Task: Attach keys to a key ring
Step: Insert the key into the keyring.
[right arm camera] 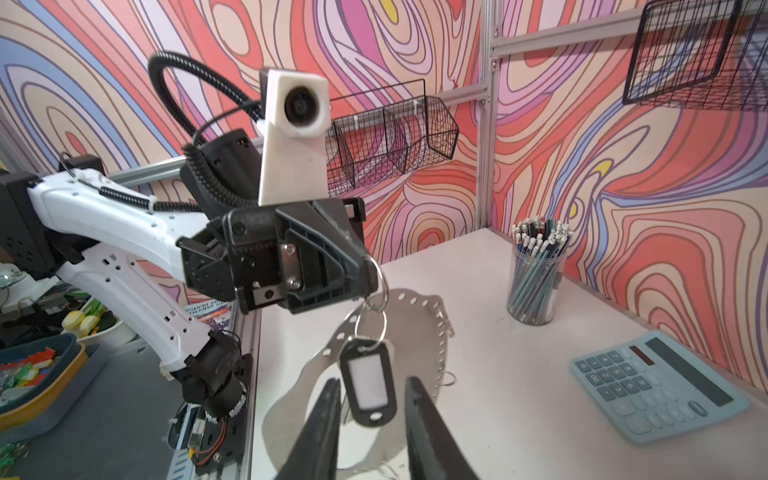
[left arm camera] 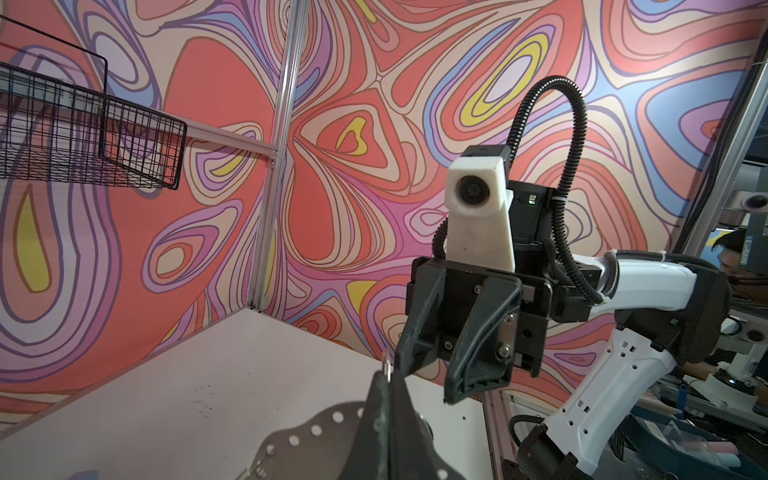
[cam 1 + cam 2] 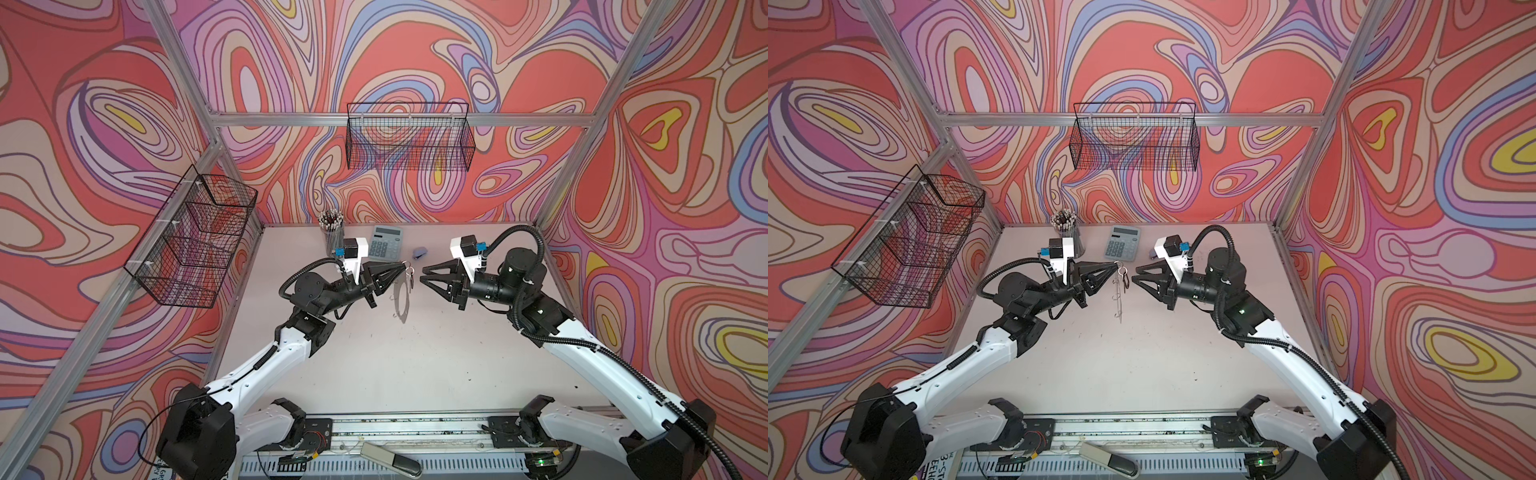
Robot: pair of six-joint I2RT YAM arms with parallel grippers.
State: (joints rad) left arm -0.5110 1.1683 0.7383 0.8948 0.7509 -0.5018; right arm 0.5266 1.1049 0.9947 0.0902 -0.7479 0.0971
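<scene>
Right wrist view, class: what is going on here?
The left end effector is shut on a silver wire key ring, holding it up. A black oblong plastic tag with a pale window dangles there from silver wire loops. The right end effector is open, fingers either side of the tag, not closed on it.

One key ring; one key tag; two wire baskets; one calculator; one pencil cup.
</scene>
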